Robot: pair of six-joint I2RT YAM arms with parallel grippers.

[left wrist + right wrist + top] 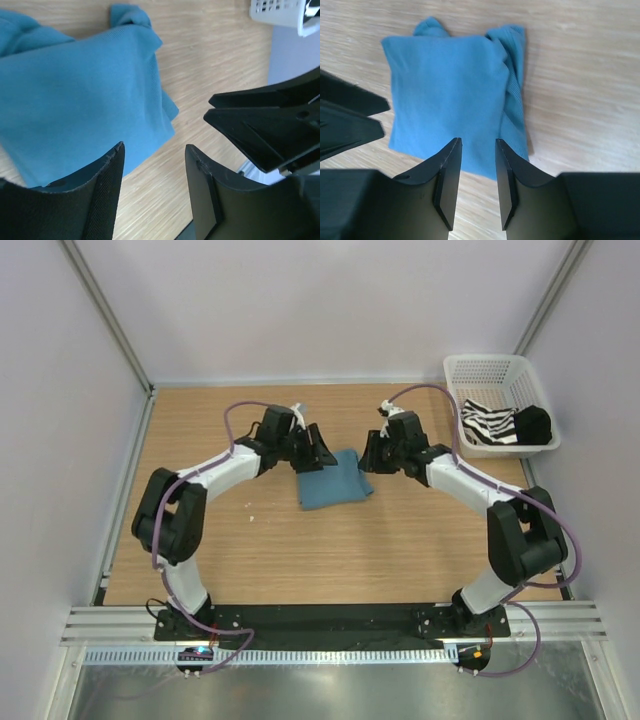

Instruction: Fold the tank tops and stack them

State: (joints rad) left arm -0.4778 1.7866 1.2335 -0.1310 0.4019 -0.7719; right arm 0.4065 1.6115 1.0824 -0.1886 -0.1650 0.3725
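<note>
Left pincer (324,454) and right pincer (366,459), both parted, flanking soft squarish teal top (334,481).

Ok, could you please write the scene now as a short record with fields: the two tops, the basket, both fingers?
teal top: folded, lying in the middle of the table
striped top: bunched inside the white basket, far right corner
left fingers: open, empty, at the teal top's left side
right fingers: open, empty, at its right side
stack: not made yet
</note>
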